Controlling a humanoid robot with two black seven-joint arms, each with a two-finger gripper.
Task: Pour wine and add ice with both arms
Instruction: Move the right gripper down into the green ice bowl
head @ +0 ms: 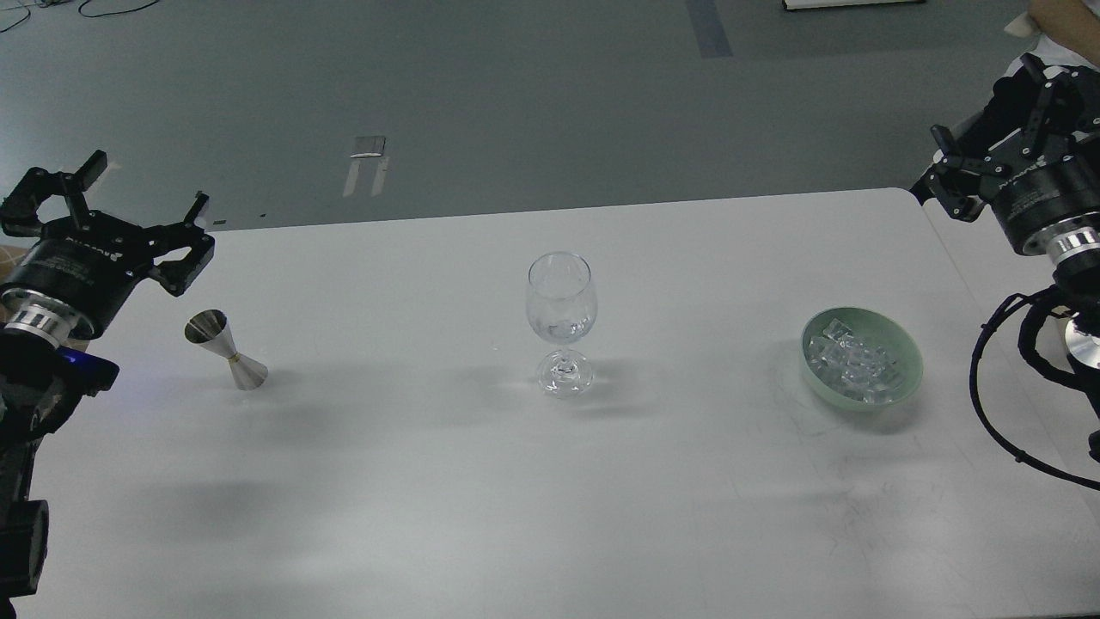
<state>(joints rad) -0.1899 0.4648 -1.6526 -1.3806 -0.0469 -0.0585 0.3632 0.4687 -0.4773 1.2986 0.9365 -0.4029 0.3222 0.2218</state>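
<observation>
A clear wine glass (560,322) stands upright at the table's middle with a little clear content low in its bowl. Small clear ice cubes (851,359) lie in a pale green bowl (902,344) at the right. A steel jigger (226,351) stands on the table at the left. My left gripper (129,193) is open and empty, raised above and behind the jigger, apart from it. My right gripper (993,103) is open and empty, high at the far right, behind and to the right of the bowl.
The white table (430,516) ends at its far edge just behind the glass and at its right corner near my right arm. Grey floor lies beyond. Part of a person (1061,17) shows at the top right corner.
</observation>
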